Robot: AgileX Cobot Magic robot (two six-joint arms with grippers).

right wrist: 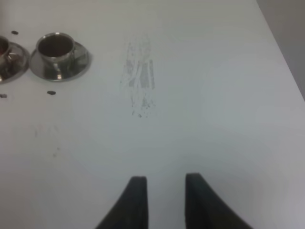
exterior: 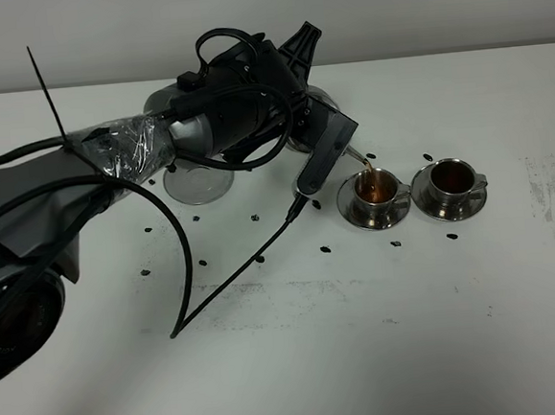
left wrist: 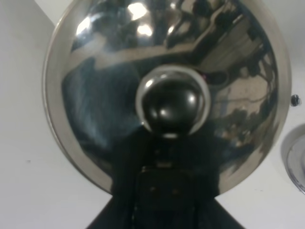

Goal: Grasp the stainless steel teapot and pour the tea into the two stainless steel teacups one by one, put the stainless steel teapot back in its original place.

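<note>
Tea (exterior: pixel 369 169) falls in a thin thread from the spout of the stainless steel teapot (left wrist: pixel 105 90) into the left teacup (exterior: pixel 377 192), right of centre in the high view. My left gripper (left wrist: pixel 164 160) is clenched on the pot. I take the hold to be on the loop handle, though the dark gripper body hides it in the wrist view, where the domed lid and its knob (left wrist: pixel 172 102) fill the frame. I hold the pot tipped forward so that the spout's end hangs just above that cup's rim and the stream drops inside, not on its saucer. The right teacup (exterior: pixel 451 179), just beside the first on a saucer of its own, already looks dark with tea. So I judge this to be the second pour.

The original place (exterior: pixel 199 185), a round glass base at centre left of the high view, stands bare and waits for the pot's return. My right gripper (right wrist: pixel 164 200) hangs over bare table well apart from the cups. Its jaws stand a little apart with nothing between them, so it keeps out of the pour.

The white tabletop (exterior: pixel 385 353) is matte, dotted with small black marks (exterior: pixel 325 250) and scuffed grey at the right edge. A pale wall closes the top of the frame.
</note>
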